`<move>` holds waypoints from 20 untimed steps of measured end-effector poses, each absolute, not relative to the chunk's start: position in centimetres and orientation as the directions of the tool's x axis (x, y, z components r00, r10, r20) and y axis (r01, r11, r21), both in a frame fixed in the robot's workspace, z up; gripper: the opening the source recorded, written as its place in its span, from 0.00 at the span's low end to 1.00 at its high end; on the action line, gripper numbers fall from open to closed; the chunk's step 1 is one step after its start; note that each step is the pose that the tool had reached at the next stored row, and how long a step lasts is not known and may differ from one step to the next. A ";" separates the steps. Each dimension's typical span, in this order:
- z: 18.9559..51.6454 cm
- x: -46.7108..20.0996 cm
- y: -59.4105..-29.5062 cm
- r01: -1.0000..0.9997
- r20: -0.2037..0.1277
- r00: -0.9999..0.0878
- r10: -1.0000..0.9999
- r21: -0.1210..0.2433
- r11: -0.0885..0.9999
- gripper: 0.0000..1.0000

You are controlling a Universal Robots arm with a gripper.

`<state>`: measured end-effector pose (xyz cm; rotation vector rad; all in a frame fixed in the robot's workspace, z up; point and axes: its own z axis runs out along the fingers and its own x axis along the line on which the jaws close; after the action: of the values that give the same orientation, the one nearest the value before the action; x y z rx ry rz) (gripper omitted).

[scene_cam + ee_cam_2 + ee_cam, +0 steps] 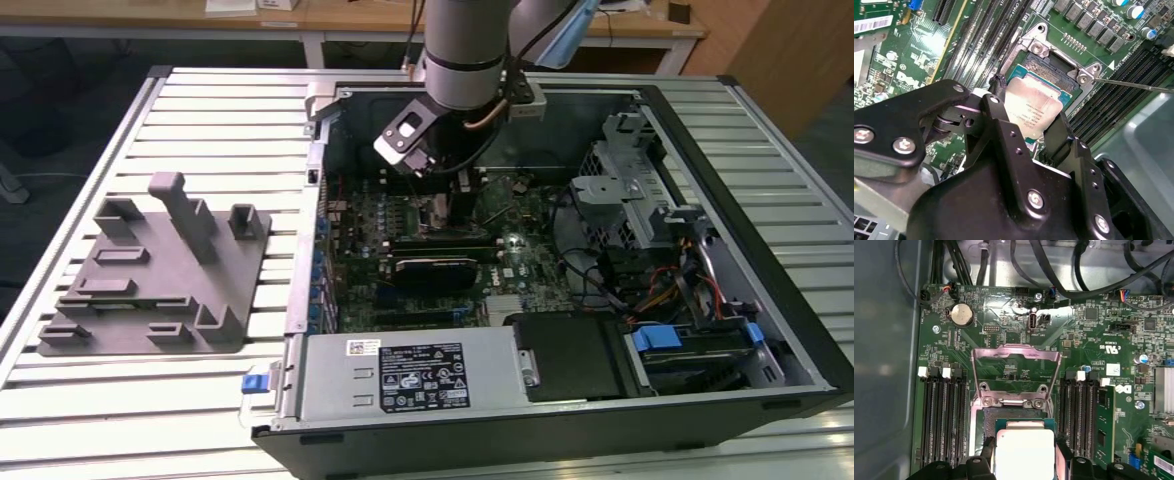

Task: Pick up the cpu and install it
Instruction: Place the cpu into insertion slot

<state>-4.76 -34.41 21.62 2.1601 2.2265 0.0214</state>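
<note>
Over the open socket at the green motherboard's middle, the black gripper pinches the small flat silver-topped cpu by opposite edges: light, stiff, probably fragile underneath.

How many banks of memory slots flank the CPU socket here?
2: one bank on the coin cell's side of the socket, the other bank across it, past the held cpu.

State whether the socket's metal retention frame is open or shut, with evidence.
Open: in the first wrist view the retention frame is swung back off the socket, whose bare opening shows past the cpu between the fingers.
</note>
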 end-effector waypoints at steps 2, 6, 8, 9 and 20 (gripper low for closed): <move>21.4 -4.8 -34.3 0.999 -0.019 -0.030 0.999 0.037 0.031 0.55; 21.0 -4.8 -34.2 0.999 -0.019 -0.030 0.999 0.037 0.030 0.55; 20.8 -4.8 -34.2 0.999 -0.019 -0.030 0.999 0.037 0.030 0.55; 20.8 -4.8 -34.1 0.999 -0.019 -0.030 0.999 0.037 0.030 0.55; 20.4 -4.9 -33.7 0.999 -0.019 -0.030 0.999 0.037 0.030 0.55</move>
<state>-4.93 -33.71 20.37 2.1606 2.2262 0.0215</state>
